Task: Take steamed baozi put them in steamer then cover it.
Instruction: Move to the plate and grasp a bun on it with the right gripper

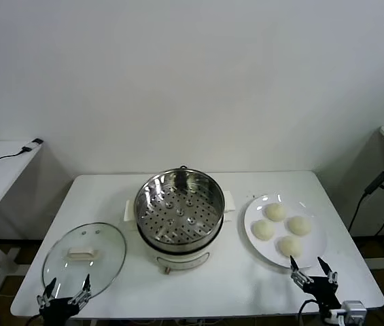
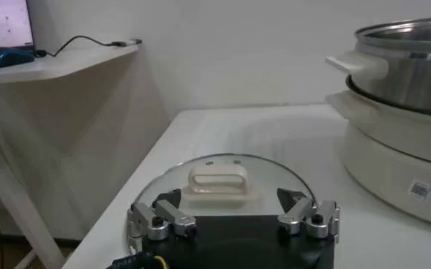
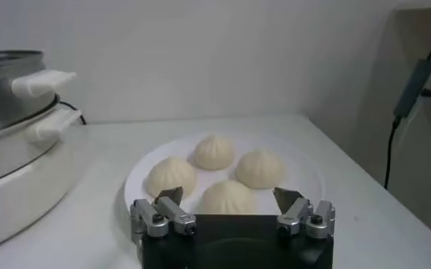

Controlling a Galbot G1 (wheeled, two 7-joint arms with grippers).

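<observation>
On the white table (image 1: 246,285), four steamed baozi (image 1: 274,212) are kept on a plate (image 1: 317,250) beside the uncovered steamer (image 1: 179,210), glass cover (image 1: 84,257) laid flat alongside — left gripper (image 1: 64,288) and right gripper (image 1: 312,267) held wide apart, empty, at the near edge.
</observation>
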